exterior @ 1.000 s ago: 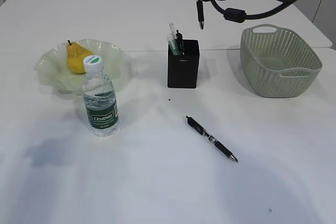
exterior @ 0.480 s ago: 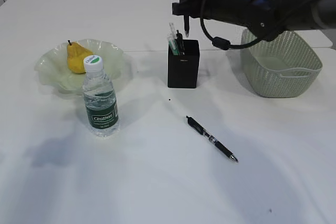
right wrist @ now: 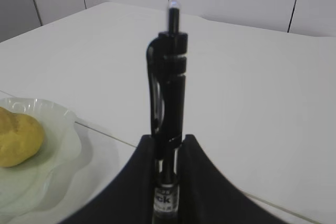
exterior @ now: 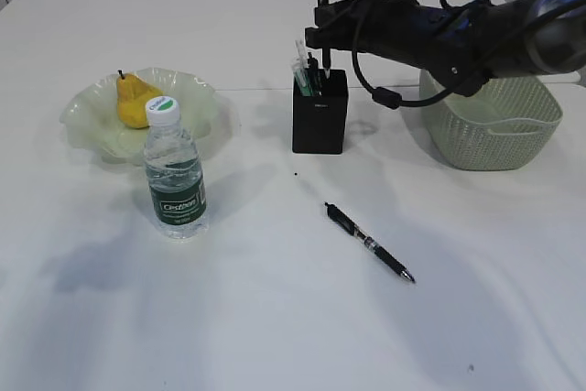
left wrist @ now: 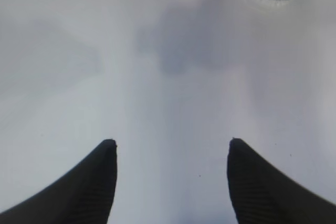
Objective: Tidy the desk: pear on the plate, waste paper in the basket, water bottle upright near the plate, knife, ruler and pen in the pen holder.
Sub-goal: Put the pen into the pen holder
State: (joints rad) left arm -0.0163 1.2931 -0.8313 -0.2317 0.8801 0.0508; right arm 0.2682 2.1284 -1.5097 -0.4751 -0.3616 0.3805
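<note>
Lying nearest on the smooth white table: slim black click pen, flat and untouched, with clear ribbed plastic water bottle upright just in front of wavy pale-green glass plate cradling yellow pear. Farther back, over square black pen holder with pale-green woven plastic basket alongside, right gripper clenched on second glossy black pen, held vertical. Left gripper spread wide over bare tabletop, grasping nothing.
</note>
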